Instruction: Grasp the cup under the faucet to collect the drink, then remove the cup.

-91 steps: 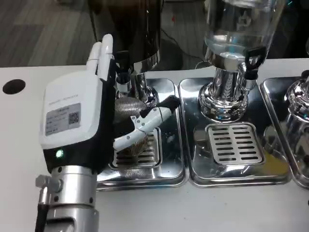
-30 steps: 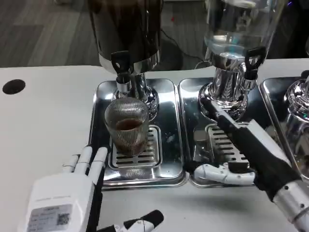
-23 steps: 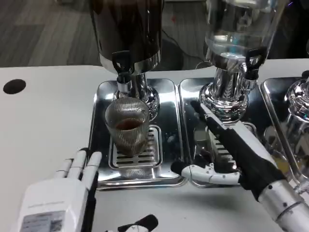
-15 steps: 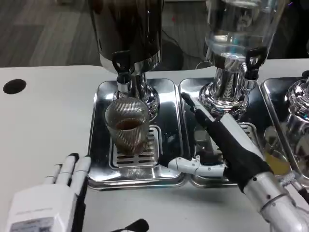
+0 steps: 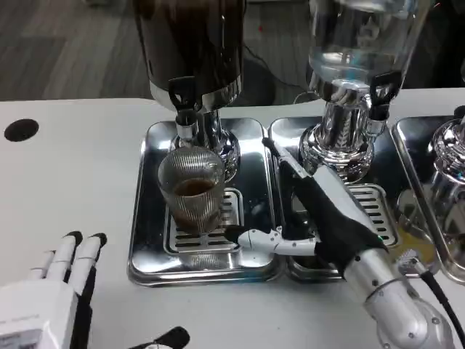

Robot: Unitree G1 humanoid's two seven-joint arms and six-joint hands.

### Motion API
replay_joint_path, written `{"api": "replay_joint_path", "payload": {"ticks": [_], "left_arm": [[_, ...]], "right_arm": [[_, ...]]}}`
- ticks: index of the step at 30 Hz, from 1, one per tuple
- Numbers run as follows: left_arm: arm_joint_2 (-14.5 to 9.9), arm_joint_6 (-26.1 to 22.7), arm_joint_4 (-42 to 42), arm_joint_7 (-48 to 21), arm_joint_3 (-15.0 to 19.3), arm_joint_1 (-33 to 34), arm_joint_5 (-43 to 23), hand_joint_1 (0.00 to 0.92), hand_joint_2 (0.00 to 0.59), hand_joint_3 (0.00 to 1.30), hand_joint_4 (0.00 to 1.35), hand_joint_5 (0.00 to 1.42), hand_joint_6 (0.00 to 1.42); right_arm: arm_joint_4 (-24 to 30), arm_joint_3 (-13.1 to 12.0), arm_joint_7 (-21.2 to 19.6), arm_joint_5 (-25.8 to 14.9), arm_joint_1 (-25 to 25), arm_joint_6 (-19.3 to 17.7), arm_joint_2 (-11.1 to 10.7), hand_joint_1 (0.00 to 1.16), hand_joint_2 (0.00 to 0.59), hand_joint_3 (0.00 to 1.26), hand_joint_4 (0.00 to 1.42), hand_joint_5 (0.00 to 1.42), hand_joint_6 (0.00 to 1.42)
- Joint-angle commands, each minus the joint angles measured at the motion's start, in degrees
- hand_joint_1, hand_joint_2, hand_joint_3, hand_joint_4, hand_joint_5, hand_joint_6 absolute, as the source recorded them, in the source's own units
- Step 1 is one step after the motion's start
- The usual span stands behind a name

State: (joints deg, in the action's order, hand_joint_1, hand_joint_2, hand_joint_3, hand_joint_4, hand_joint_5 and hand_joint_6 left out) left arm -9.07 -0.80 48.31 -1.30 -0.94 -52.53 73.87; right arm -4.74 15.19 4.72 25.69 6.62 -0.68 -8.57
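A ribbed glass cup holding some brown drink stands on the grate of the left steel drip tray, right under the black tap of the dark dispenser. My right hand is open just right of the cup, thumb stretched toward the cup's base and fingers pointing up along the tray's right rim, a small gap away. My left hand sits low at the front left, open, holding nothing, well clear of the cup.
A clear dispenser stands on the middle tray with its own grate. A third dispenser is at the right edge. A black hole marks the table at far left. Bare white table lies in front.
My left hand let go of the cup and drew back to the front left corner. My right hand came in from the right, sliding left toward the cup.
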Motion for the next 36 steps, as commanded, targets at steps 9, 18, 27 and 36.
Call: {"api": "replay_joint_path", "payload": {"ticks": [9,18,27,36], "left_arm": [[-6.90,0.38,-4.83,-6.04,9.92,7.77,-7.99,0.000,0.030,0.11,0.00,0.13,0.45],[-9.10,0.32,-6.60,-8.69,11.88,11.25,-10.12,0.000,0.030,0.12,0.00,0.14,0.46],[-10.09,0.57,-6.79,-9.29,12.28,12.13,-10.97,0.000,0.033,0.12,0.00,0.15,0.47],[-10.74,0.87,-7.25,-9.66,12.17,11.99,-11.43,0.000,0.034,0.13,0.00,0.15,0.48]], "right_arm": [[-3.56,1.82,-3.09,0.82,2.45,0.20,1.44,0.65,0.083,0.00,0.00,0.00,0.00],[-4.64,2.09,-6.36,2.22,3.30,2.31,3.06,0.63,0.090,0.00,0.00,0.00,0.00],[-6.59,3.23,-7.06,1.87,4.30,3.60,5.59,0.60,0.093,0.00,0.00,0.00,0.00],[-7.59,4.65,-7.00,1.69,5.64,3.66,7.88,0.60,0.093,0.00,0.00,0.00,0.00]]}}
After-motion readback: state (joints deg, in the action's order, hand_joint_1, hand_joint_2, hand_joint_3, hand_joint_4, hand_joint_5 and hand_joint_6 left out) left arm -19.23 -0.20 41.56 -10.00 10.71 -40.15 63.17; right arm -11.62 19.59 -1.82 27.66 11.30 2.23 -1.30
